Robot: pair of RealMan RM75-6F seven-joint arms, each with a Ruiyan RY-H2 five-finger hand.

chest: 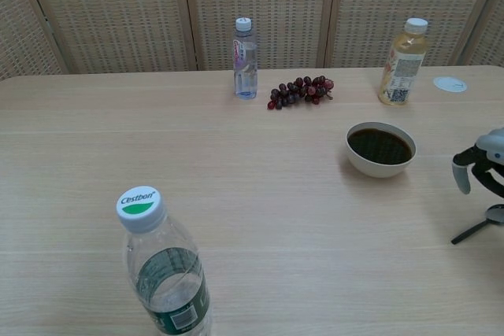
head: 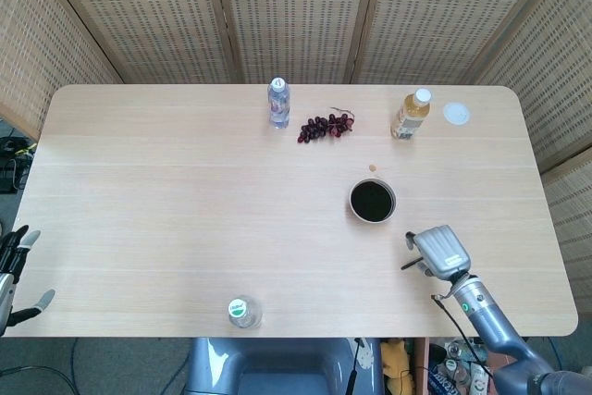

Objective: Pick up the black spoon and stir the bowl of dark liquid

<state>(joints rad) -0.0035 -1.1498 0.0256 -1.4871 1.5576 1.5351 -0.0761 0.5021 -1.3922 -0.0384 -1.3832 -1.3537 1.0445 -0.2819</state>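
Observation:
The white bowl (head: 372,201) (chest: 380,148) of dark liquid stands right of the table's centre. The black spoon (chest: 477,226) lies flat on the table near the right front, its handle tip (head: 408,265) pointing left. My right hand (head: 440,252) (chest: 479,170) hovers just over the spoon's bowl end with fingers curled downward and apart, holding nothing; most of the spoon is hidden under it in the head view. My left hand (head: 13,268) hangs off the table's front left corner, fingers spread, empty.
A capped water bottle (chest: 164,269) (head: 244,311) stands at the front edge. At the back are a small water bottle (head: 278,102), a bunch of dark grapes (head: 325,125), a yellow drink bottle (head: 411,115) and a white lid (head: 456,114).

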